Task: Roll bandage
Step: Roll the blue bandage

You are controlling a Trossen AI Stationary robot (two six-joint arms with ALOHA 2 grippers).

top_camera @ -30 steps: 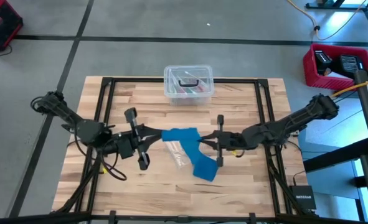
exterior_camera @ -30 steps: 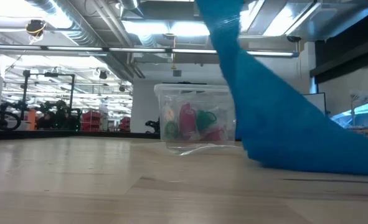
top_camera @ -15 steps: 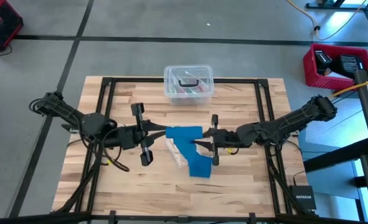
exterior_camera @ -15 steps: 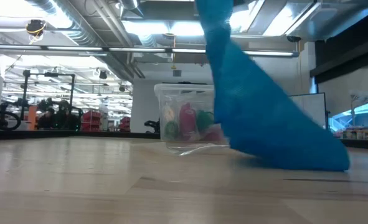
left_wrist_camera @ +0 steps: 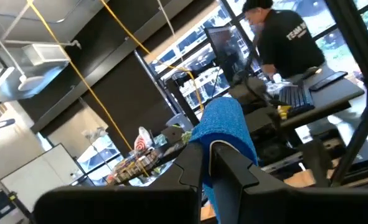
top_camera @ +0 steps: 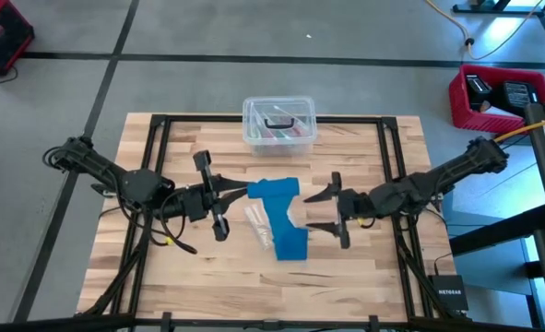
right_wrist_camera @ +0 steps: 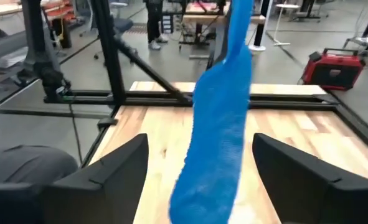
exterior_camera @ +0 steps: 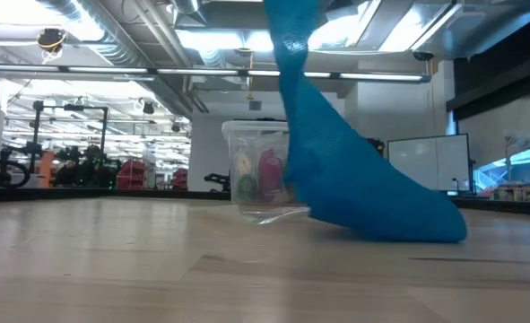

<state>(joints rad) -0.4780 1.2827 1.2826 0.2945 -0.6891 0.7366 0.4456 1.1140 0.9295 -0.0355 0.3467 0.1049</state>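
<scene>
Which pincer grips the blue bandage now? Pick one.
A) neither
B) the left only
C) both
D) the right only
B: the left pincer is shut on the bandage at its raised end, while the right pincer stands open beside the band, clear of it.

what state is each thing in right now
bandage: partly rolled, one end lifted, the other end trailing on the table
left gripper: shut on bandage, holding its upper end
right gripper: open, apart from the bandage
box: lid on, items inside, at the far edge of the table
bag: lying flat, partly under the bandage
</scene>
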